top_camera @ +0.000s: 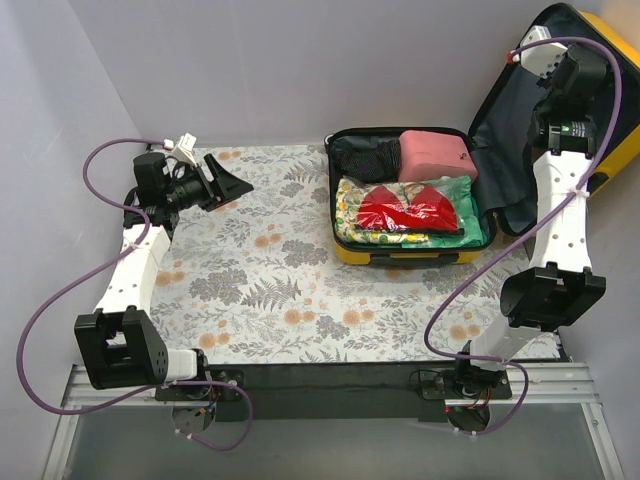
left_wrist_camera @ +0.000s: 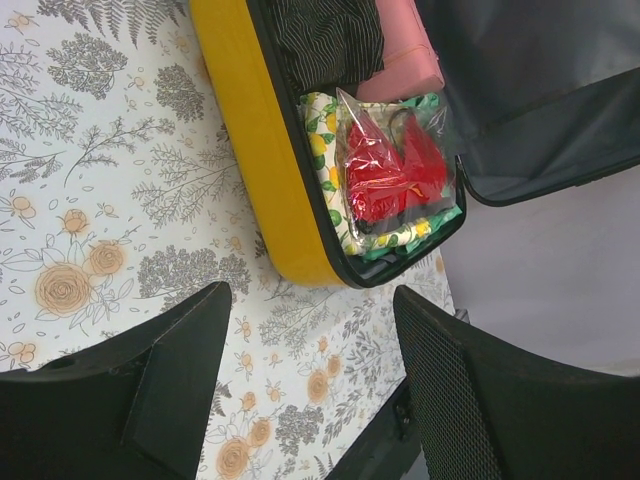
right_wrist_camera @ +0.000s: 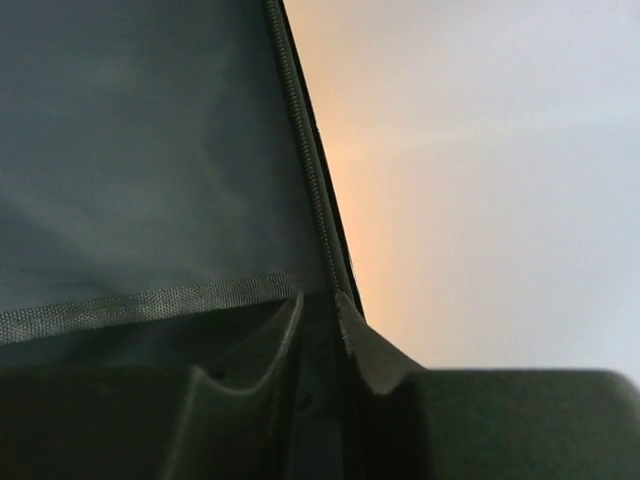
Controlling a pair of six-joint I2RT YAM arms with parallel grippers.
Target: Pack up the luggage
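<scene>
Both arm bases sit at the near edge of the bench (top_camera: 270, 290), which is covered in a grey-and-orange floral cloth.

Left arm (top_camera: 135, 262) is over the cloth, well left of the large glossy yellow hard-shell suitcase (top_camera: 400, 258). Left jaws are spread wide with nothing in them, pointing toward the suitcase and clear of it.

The suitcase lies flat and open on the bench, far-right of centre, ahead of the right arm's base.

Contents, by suitcase half:
- **Near half:** a clear plastic bag with red fabric inside (top_camera: 405, 208) lies on top of a yellow-green printed cloth (top_camera: 350, 215).
- **Far half:** a black pinstriped garment (top_camera: 365, 157) is on the left and a small pink case (top_camera: 435, 152) on the right. The two touch.

The dark grey fabric-lined lid (top_camera: 500, 150) stands up along the suitcase's right side, tilted outward, with its yellow shell showing behind it.

Right arm (top_camera: 560, 220) reaches up to the lid's upper edge. In the wrist view the right jaws are nearly closed. One finger is on the lining side and one on the outer side, pinching the lid's zipped rim (right_wrist_camera: 315, 200) between them.
</scene>
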